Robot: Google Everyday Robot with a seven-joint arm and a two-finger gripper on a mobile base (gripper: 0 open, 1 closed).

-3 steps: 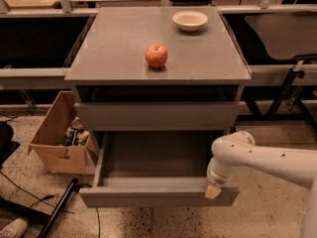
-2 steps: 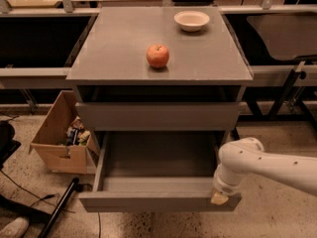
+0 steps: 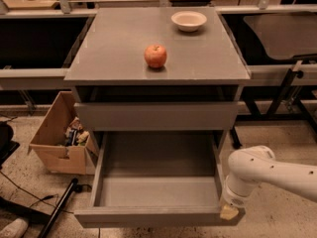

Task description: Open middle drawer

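The middle drawer [image 3: 148,216] is a wide grey drawer, pulled far out of the cabinet, and its plain grey box interior [image 3: 158,190] holds nothing. My gripper [image 3: 229,212] is at the right end of the drawer's front panel, touching its corner, at the tip of my white arm [image 3: 270,175], which comes in from the right. The upper grey drawer [image 3: 156,115] sits above it, pushed nearly in. The lowest drawer is hidden under the open one.
A red apple [image 3: 155,56] and a white bowl [image 3: 188,20] sit on the cabinet top [image 3: 114,48]. An open cardboard box [image 3: 54,133] with small items stands on the floor to the left. A dark pole and cables [image 3: 57,209] lie at the lower left. Table legs [image 3: 282,93] stand to the right.
The middle drawer has slid further out toward the camera. My gripper and arm have moved down and to the right with its front corner.
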